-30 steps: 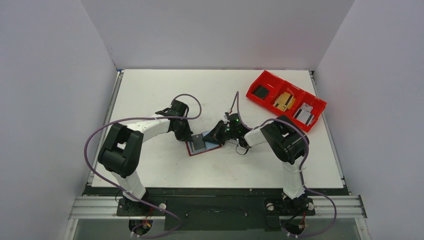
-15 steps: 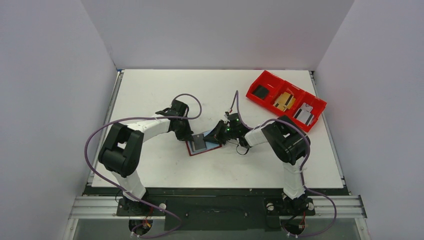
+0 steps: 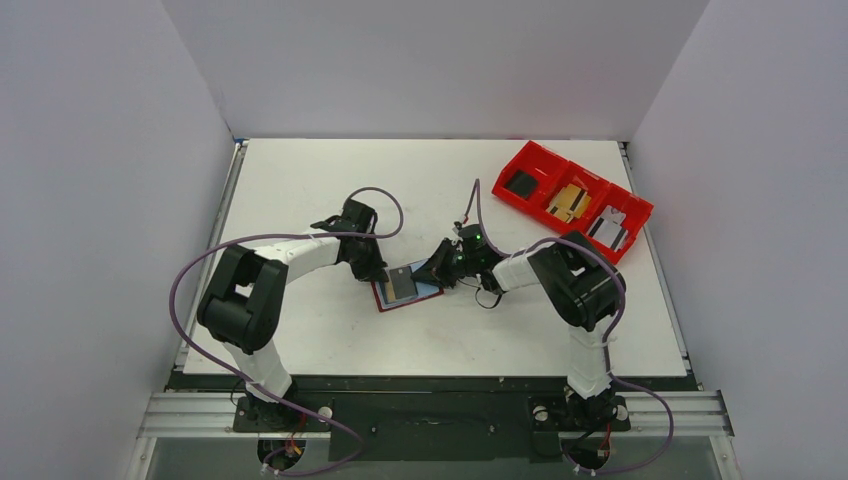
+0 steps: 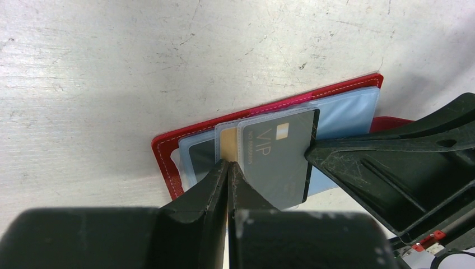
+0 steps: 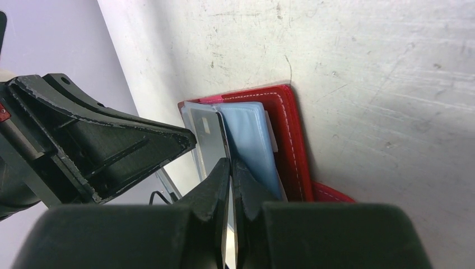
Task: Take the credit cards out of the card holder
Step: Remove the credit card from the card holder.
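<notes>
The card holder (image 4: 166,158) is lying open around mid-table (image 3: 330,180), a bit toward the near edge. The left gripper (image 4: 228,167) is squeezing tight on the edge of its clear sleeve. The right gripper (image 5: 230,165) is pinching the grey VIP card (image 4: 277,157), which is sitting skewed over the pale blue pockets.

Left fingers (image 3: 377,272) and right fingers (image 3: 430,272) meet at the card holder (image 3: 384,305); grey card (image 3: 400,284) on top.
</notes>
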You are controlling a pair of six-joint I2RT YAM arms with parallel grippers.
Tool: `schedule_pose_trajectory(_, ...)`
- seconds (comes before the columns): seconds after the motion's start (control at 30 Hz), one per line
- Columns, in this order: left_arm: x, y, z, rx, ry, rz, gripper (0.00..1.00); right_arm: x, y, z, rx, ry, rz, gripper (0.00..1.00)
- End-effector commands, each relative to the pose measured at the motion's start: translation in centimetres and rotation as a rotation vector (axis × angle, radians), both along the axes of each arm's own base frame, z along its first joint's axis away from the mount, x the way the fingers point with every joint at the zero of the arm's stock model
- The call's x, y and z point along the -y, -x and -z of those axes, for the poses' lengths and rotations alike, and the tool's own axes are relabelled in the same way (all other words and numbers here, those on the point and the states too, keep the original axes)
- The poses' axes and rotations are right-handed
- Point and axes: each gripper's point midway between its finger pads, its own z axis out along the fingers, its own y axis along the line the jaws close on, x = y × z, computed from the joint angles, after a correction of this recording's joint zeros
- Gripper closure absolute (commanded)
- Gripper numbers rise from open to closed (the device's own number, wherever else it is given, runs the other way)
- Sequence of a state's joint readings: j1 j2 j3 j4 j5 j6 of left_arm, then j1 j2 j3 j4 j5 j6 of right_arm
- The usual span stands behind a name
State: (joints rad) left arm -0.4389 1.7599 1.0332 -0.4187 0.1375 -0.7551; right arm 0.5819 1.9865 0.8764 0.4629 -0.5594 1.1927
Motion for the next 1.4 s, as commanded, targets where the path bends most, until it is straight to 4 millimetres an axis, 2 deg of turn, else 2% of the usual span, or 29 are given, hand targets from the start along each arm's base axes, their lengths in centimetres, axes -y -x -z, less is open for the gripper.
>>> schedule_pose_trajectory(0.0,-3.3,3.3,4.5,-0.139,-0.163,0.011,1.0,1.3,-1.3,-0.5,0.055,0.05,0.046,1.0)
schedule_pose_trajectory(0.77,-3.4,3.2,4.5,-0.135,-0.167,0.013,1.0,4.4,-1.6,0.9,0.073,0.23,0.081,1.0)
schedule_pose_trajectory(1.07,-3.2,3.1,4.5,-0.134,-0.163,0.019,1.0,3.4,-1.6,0.1,0.079,0.174,0.05,1.0)
schedule_pose_trajectory(1.17,-3.0,3.0,4.5,-0.132,-0.157,0.025,1.0,2.6,-1.4,-0.3,0.076,0.131,0.021,0.85)
schedule_pose_trajectory(1.23,-2.9,2.9,4.4,-0.131,-0.157,0.027,1.0,2.3,-1.3,-0.3,0.071,0.121,0.01,0.79)
schedule_pose_trajectory(1.37,-2.8,2.9,4.4,-0.131,-0.153,0.03,1.0,2.0,-0.8,0.4,0.057,0.13,-0.017,0.75)
